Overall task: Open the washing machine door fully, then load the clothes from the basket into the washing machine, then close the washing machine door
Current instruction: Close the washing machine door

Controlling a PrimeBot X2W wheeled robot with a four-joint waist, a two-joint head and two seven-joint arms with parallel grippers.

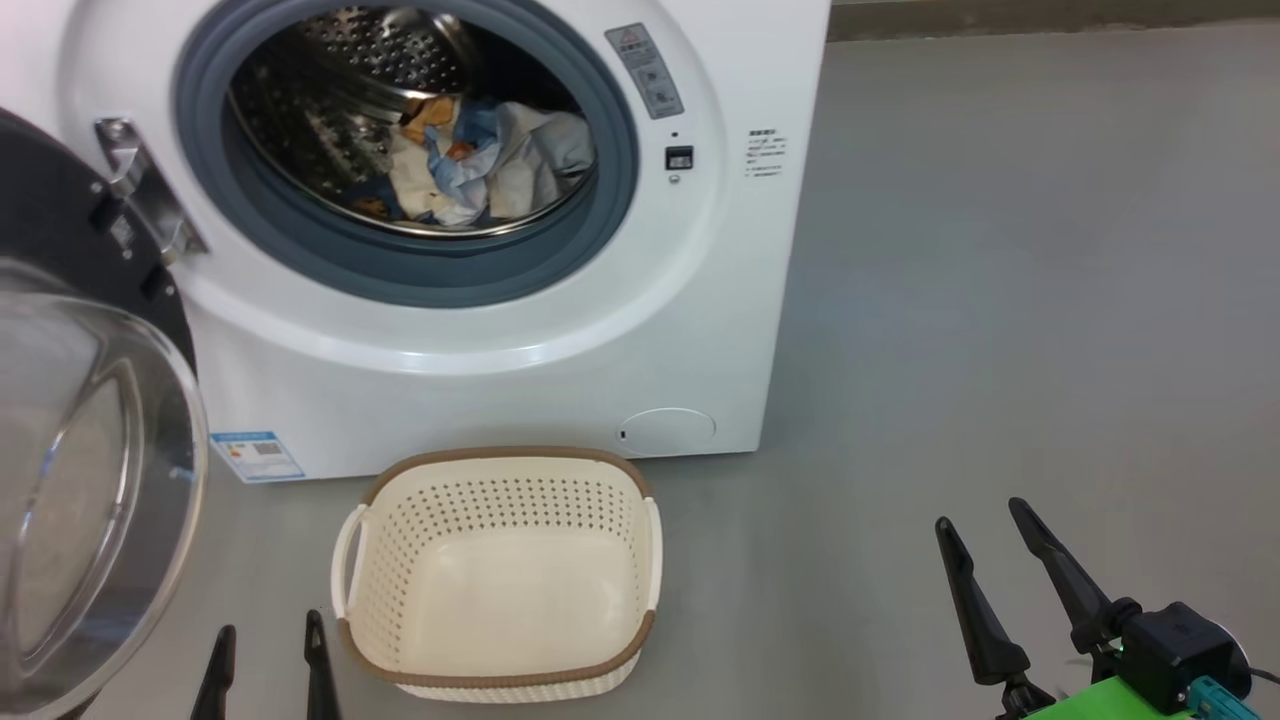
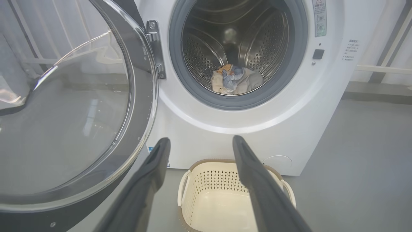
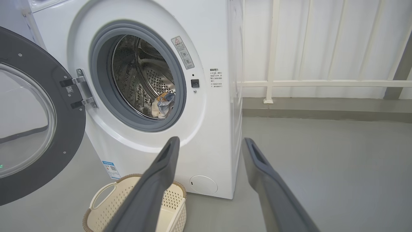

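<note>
The white washing machine (image 1: pixel 520 330) stands ahead with its round black door (image 1: pixel 90 480) swung wide to the left on its metal hinge (image 1: pixel 140 190). The clothes (image 1: pixel 480 165), a blue, white and cream heap, lie inside the steel drum, seen too in the left wrist view (image 2: pixel 235 80) and the right wrist view (image 3: pixel 163 104). The cream basket (image 1: pixel 500 480) sits on the floor before the machine with nothing in it. My left gripper (image 1: pixel 268 640) hangs open just left of the basket. My right gripper (image 1: pixel 985 525) is open well to the basket's right, holding nothing.
Grey floor (image 1: pixel 1000 300) stretches to the right of the machine. In the right wrist view a white railing (image 3: pixel 322 83) and pale wall panels stand behind. A blue label sticker (image 1: pixel 255 455) and a round white cap (image 1: pixel 667 428) mark the machine's lower front.
</note>
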